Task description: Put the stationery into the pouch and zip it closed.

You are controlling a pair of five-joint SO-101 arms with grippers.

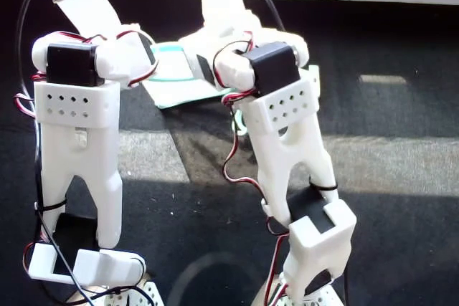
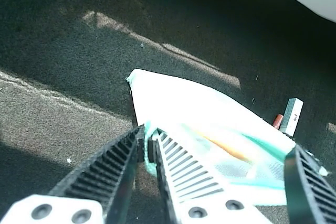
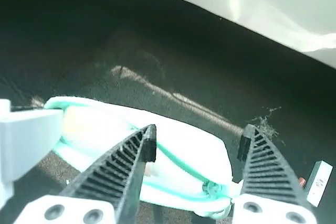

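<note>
The left gripper [image 2: 146, 139] has its fingers drawn together, pinched on the teal-trimmed edge of the pouch [image 1: 179, 91]. The right gripper [image 3: 198, 141] hangs over the same pouch with its fingers spread wide, gripping nothing. The pouch is held up off the dark mat [image 1: 401, 249], on the far side of the table between the two arms. An orange item [image 2: 226, 148] shows through its mesh. Farther off, a small white block [image 2: 292, 115] lies near the pouch but apart from it.

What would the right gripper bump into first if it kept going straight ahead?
Most likely the pouch. The right gripper is open, and the pouch lies straight ahead, spanning the gap between its jaws. How far off it lies is hard to judge.
</note>
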